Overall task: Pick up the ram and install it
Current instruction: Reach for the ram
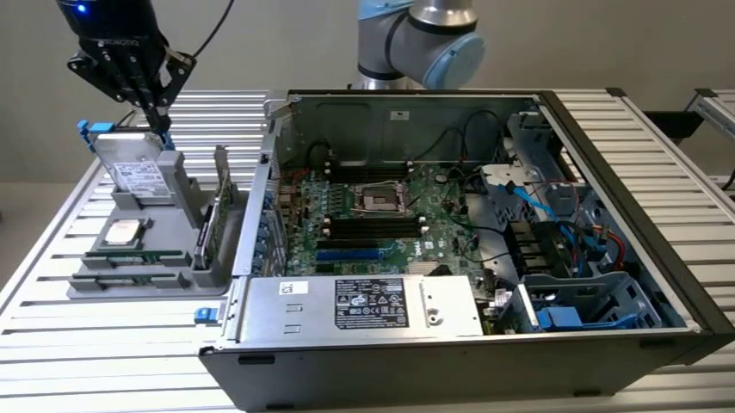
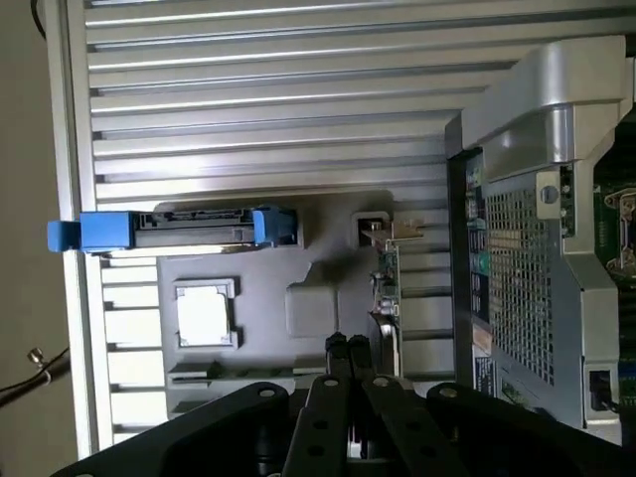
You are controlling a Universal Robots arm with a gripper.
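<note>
The ram (image 1: 136, 256) is a thin green stick lying in a slot of the grey holder (image 1: 172, 280), near its front end at the exterior view's left. My gripper (image 1: 153, 107) hangs high above the holder's far end, over the hard drive, well apart from the ram. Its black fingers (image 2: 336, 346) are pressed together with nothing between them. Black memory slots (image 1: 370, 228) lie on the green motherboard (image 1: 391, 245) inside the open computer case (image 1: 460, 335).
On the holder also sit a silver hard drive with blue rails (image 1: 132, 168), a square silver processor chip (image 1: 124, 231) and an upright expansion card (image 1: 213, 219). The case wall (image 1: 258, 206) rises right beside the holder. Cables and a blue drive cage (image 1: 574, 301) crowd the case's right side.
</note>
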